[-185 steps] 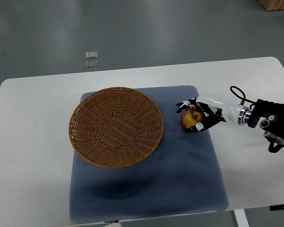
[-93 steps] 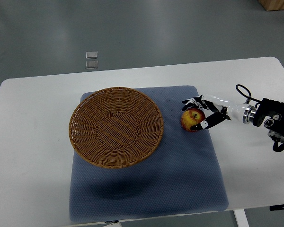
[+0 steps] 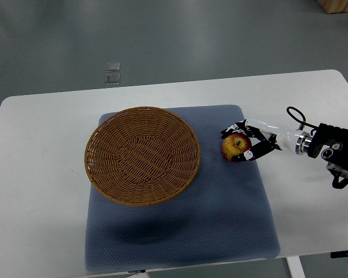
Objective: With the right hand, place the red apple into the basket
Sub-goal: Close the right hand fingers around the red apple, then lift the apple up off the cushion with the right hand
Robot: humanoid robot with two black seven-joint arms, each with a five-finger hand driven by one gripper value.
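A red and yellow apple lies on the blue-grey mat, to the right of the round wicker basket. My right hand comes in from the right edge and its black and white fingers curl round the apple's right side, above and below it. The apple rests on the mat, a short gap from the basket's rim. The basket holds nothing. The left arm does not show.
The mat covers the middle of a white table. My right forearm with a black cable loop lies over the table's right side. Two small pale squares sit on the grey floor beyond the table.
The right hand shifted slightly, first a little to the right, then back to the left, staying wrapped round the apple. The apple has barely moved. The basket is unmoved.
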